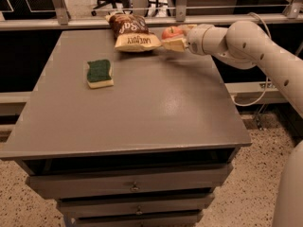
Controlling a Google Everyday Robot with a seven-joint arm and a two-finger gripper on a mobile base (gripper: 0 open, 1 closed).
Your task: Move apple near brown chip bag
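The brown chip bag point(132, 32) lies at the far edge of the grey table point(142, 108), its tan-yellow band toward me. The red-orange apple point(171, 32) is held in my gripper point(173, 38), just right of the bag's band and close to it, low over the tabletop. The gripper's cream fingers point(174, 44) are closed around the apple. My white arm point(246, 44) reaches in from the right.
A green-and-yellow sponge point(100, 73) lies on the left part of the table. Drawers point(135, 187) sit below the front edge. A rail point(142, 20) and office chairs stand behind the table. A cable hangs at the right.
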